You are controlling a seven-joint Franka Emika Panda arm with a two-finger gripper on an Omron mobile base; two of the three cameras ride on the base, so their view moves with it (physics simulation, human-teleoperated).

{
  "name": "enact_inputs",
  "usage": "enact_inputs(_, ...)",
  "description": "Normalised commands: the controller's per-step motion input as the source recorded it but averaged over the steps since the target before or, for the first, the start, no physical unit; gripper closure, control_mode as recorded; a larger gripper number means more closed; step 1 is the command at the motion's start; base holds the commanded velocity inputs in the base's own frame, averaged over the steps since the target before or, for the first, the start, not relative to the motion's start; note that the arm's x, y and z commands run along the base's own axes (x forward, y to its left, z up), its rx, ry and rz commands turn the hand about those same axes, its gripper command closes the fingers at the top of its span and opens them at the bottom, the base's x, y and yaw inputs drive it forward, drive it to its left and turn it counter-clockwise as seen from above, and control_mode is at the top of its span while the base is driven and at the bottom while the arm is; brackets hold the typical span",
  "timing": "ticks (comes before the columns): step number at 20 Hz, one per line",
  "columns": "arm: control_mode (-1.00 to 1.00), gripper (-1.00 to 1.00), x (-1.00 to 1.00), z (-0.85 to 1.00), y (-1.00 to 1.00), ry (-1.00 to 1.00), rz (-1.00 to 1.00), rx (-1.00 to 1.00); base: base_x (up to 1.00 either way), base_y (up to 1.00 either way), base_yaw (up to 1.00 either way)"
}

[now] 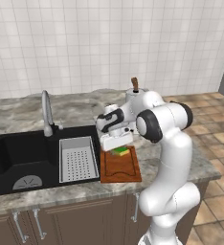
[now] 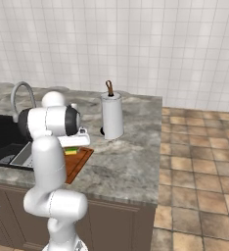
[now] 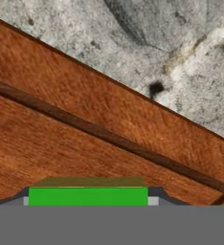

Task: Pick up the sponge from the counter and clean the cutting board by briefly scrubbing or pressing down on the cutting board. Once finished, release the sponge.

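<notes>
Home kitchen: marbled stone counter [image 1: 32,117] over brown cabinets [image 1: 75,220], black sink [image 1: 23,155] with faucet [image 1: 47,112] at left, white tiled wall [image 1: 109,43], paper towel roll [image 2: 111,116] far right.

The sponge [image 3: 87,195] is bright green on top with a yellow layer beneath. The cutting board [image 3: 61,143] is reddish-brown with streaky wood grain and a darker groove line. The counter [image 3: 181,52] is grey-beige marbled stone, with a dark blot at about 2 o'clock in the hand view. The sink basin [image 1: 18,155] is black, its perforated tray [image 1: 78,160] pale grey. The wall tiles [image 1: 109,43] are white, and the floor tiles [image 2: 199,162] are mottled tan-brown.
</notes>
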Motion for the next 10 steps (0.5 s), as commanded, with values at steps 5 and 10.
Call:
enact_inputs(5, -1.00, 1.00, 0.36, -0.31, -0.59, 0.00, 0.00, 0.00, 0.00, 0.00, 0.00)
enact_inputs(10, -1.00, 1.00, 0.00, -0.45, -0.29, 0.00, -0.01, 0.00, 0.00, 0.00, 0.00)
